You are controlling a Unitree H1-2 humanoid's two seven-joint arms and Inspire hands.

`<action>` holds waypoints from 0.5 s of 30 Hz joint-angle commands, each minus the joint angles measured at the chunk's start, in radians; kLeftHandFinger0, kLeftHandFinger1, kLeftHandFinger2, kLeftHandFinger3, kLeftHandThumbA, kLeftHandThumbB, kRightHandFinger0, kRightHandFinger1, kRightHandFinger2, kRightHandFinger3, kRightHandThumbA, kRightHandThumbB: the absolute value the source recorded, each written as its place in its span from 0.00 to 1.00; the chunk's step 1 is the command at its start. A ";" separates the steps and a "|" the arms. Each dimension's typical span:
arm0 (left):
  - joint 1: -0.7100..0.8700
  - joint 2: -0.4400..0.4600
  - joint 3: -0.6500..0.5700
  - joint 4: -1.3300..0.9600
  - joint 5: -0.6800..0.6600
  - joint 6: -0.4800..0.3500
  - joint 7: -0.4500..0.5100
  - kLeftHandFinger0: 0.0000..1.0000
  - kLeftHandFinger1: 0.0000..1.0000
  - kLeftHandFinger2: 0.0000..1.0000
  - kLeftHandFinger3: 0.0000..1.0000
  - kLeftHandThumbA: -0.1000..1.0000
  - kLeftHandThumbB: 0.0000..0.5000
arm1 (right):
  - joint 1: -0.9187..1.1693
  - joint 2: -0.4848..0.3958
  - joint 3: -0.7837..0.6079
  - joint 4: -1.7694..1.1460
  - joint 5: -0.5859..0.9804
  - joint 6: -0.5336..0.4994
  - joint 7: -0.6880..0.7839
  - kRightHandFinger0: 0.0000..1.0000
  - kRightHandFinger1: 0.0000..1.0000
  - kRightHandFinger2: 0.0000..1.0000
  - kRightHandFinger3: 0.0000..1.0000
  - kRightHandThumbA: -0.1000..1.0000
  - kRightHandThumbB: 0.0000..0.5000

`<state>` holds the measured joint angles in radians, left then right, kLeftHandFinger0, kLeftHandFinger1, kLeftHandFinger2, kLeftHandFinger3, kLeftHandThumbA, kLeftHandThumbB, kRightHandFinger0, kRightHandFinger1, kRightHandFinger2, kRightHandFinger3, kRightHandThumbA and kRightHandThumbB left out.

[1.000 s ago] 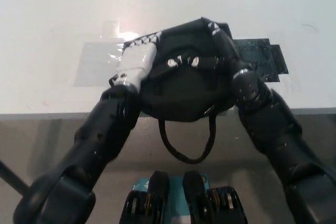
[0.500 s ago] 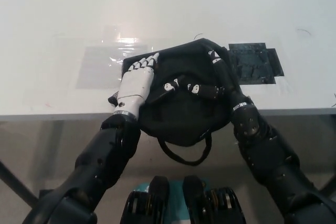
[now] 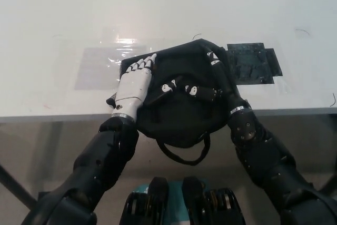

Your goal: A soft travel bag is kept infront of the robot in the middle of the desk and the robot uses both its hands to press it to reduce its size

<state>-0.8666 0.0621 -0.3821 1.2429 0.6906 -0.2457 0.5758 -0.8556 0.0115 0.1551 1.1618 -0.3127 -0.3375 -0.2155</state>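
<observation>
A soft black travel bag (image 3: 179,114) lies flattened at the near edge of the white desk (image 3: 168,14), its lower part and a loop strap (image 3: 181,154) hanging over the edge. My white left hand (image 3: 134,85) lies flat on the bag's left side, fingers stretched out and pointing away from me. My black right hand (image 3: 210,85) lies on the bag's right side, fingers pointing away from me and thumb toward the middle. Both hands press down on the bag without grasping it.
A patch of dark tape (image 3: 254,64) is stuck to the desk right of the bag. A clear shiny tape patch (image 3: 97,67) lies left of it. The desk's front edge (image 3: 52,115) runs just beneath my wrists.
The whole picture has shifted, so the camera moved. Both hands have settled lower and flatter on the bag, which looks more flattened than a second ago.
</observation>
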 commanded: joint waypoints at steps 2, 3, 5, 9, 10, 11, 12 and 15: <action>0.059 0.009 0.029 0.068 -0.077 0.036 -0.082 1.00 1.00 1.00 1.00 1.00 0.54 | 0.015 0.047 0.006 0.072 0.024 0.008 0.021 1.00 1.00 1.00 1.00 1.00 0.41; 0.060 0.007 0.048 0.055 -0.099 0.018 -0.083 1.00 1.00 1.00 1.00 1.00 0.53 | 0.026 0.052 -0.003 0.061 0.037 -0.005 0.026 1.00 1.00 1.00 1.00 1.00 0.40; 0.046 0.007 0.085 0.027 -0.136 0.000 -0.087 1.00 1.00 1.00 1.00 1.00 0.53 | 0.023 0.056 -0.013 0.042 0.049 -0.015 0.031 1.00 1.00 1.00 1.00 1.00 0.40; 0.038 0.017 0.178 -0.173 -0.229 -0.031 -0.155 1.00 1.00 1.00 1.00 1.00 0.50 | 0.037 0.055 -0.036 -0.134 0.083 0.013 0.060 1.00 1.00 1.00 1.00 1.00 0.39; 0.051 0.017 0.203 -0.261 -0.254 -0.019 -0.186 1.00 1.00 1.00 1.00 1.00 0.51 | 0.060 0.052 -0.037 -0.233 0.088 0.063 0.077 1.00 1.00 1.00 1.00 1.00 0.42; 0.069 0.016 0.217 -0.332 -0.273 -0.012 -0.207 1.00 1.00 1.00 1.00 1.00 0.52 | 0.081 0.047 -0.032 -0.301 0.086 0.096 0.089 1.00 1.00 1.00 1.00 1.00 0.44; 0.065 0.025 0.235 -0.423 -0.297 0.006 -0.244 1.00 1.00 1.00 1.00 1.00 0.55 | 0.087 0.033 -0.031 -0.397 0.092 0.150 0.119 1.00 1.00 1.00 1.00 1.00 0.50; 0.071 0.062 0.242 -0.592 -0.318 0.062 -0.338 1.00 1.00 1.00 1.00 1.00 0.47 | 0.117 -0.006 -0.029 -0.585 0.125 0.226 0.195 1.00 1.00 1.00 1.00 1.00 0.52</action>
<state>-0.7811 0.0734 -0.1852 0.9086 0.5146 -0.2658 0.4440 -0.7568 0.0251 0.1244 0.8526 -0.2638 -0.2900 -0.1788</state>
